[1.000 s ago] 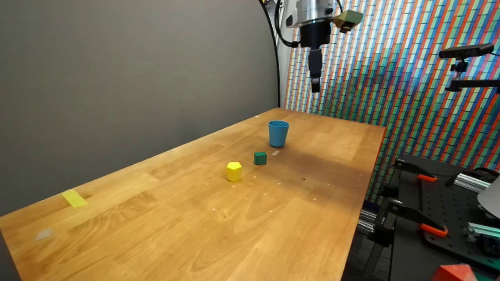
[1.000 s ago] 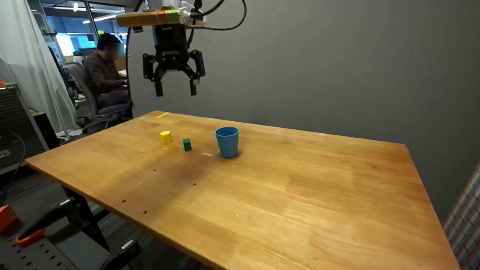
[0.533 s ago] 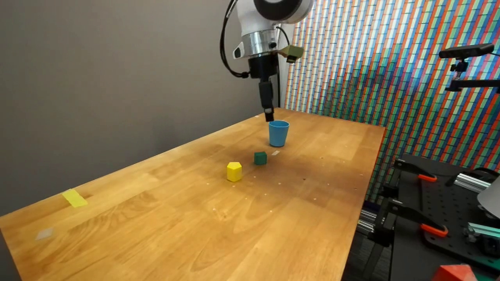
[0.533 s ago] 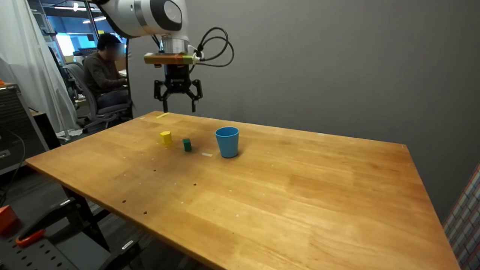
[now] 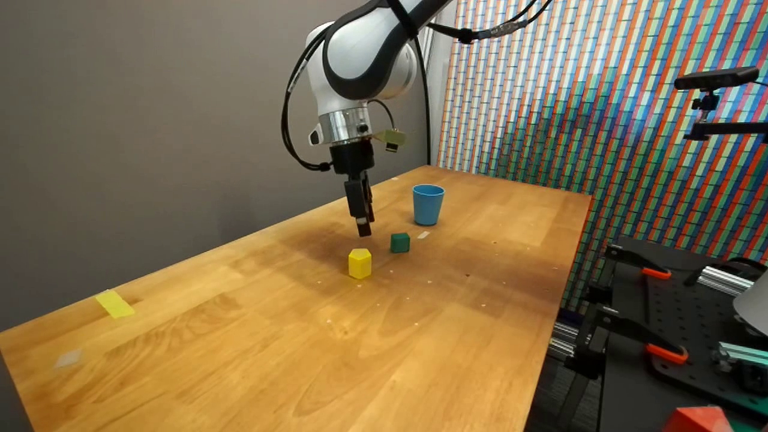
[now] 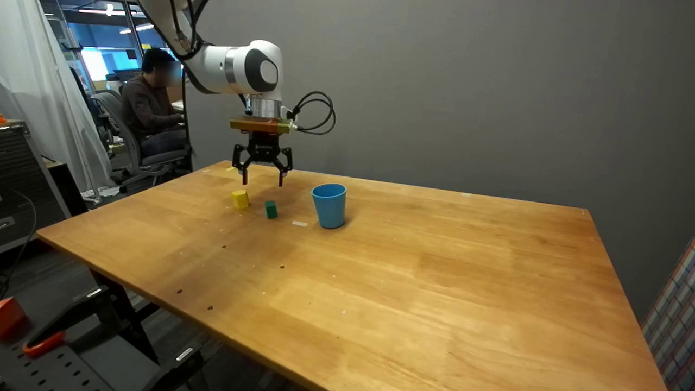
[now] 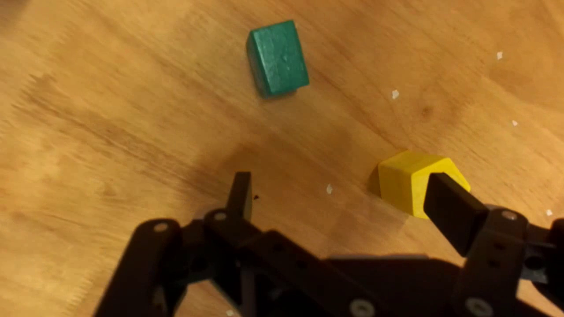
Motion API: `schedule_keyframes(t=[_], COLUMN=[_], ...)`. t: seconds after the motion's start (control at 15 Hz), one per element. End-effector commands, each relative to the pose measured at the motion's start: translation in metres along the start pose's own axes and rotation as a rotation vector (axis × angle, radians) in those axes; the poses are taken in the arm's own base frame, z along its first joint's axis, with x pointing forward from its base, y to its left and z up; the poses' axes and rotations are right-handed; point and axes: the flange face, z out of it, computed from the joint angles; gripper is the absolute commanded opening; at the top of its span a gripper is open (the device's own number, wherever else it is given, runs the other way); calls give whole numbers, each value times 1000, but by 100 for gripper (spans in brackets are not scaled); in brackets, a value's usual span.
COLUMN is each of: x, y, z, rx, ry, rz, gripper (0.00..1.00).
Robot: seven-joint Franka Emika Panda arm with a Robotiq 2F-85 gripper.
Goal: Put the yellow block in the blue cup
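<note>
Black fingers (image 7: 240,193) spread wide, gripping nothing, the hand (image 6: 263,183) has swept down toward the yellow block (image 5: 360,264); to my eye, pickup nears, the blue cup (image 6: 329,209) waiting.

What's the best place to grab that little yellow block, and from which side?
Probably the upright sides of the yellow block, coming straight down from above. It stands with its flat, five-sided top facing up, and the open end effector points down. The green block stands apart, so there seems room between them.
</note>
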Motion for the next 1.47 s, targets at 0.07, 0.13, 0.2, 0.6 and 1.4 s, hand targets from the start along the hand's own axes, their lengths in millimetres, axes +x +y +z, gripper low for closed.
schedule_keyframes(t=[0.07, 0.13, 0.2, 0.6, 1.4], x=[26, 27, 28, 33, 24], y=[-3, -7, -9, -37, -48], z=[-9, -13, -15, -3, 26], rx=[98, 107, 121, 129, -7], ry=[-22, -32, -44, -71, -102], rz=[-31, -32, -34, -40, 57], gripper=[100, 100, 100, 100, 34])
